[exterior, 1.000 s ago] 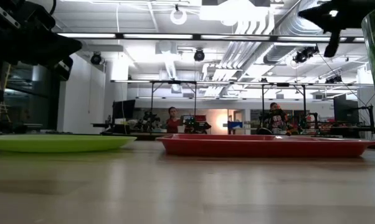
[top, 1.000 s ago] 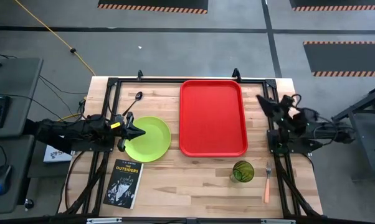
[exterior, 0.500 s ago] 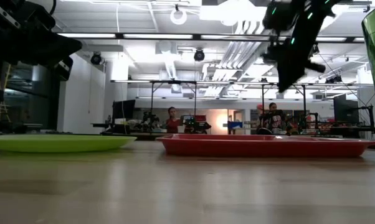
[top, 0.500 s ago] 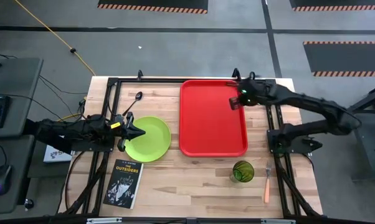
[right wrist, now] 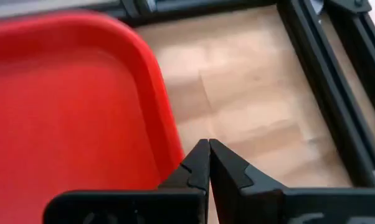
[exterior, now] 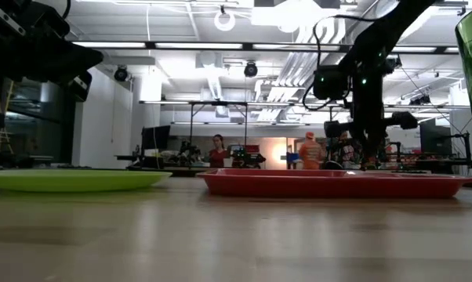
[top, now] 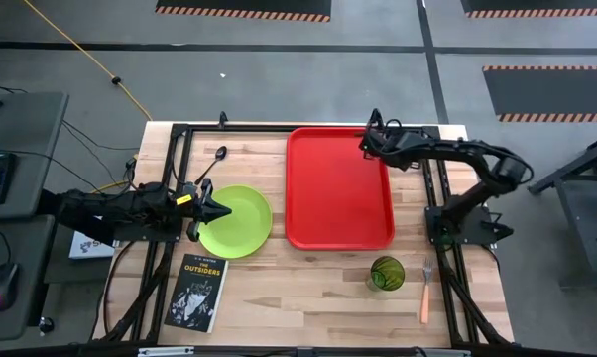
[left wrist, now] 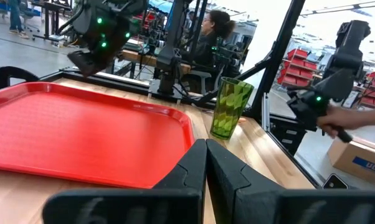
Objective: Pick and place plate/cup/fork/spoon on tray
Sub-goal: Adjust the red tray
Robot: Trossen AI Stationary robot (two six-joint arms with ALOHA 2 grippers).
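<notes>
Tray (top: 338, 188) rim half-hidden under the closed, empty right gripper (top: 366, 145); left gripper (top: 222, 210) closed.

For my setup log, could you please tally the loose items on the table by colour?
Green: 2, the plate and the cup
Red: 1, the tray
Black or dark: 2, the spoon and the book
Peach-handled: 1, the fork
Total: 6
</notes>
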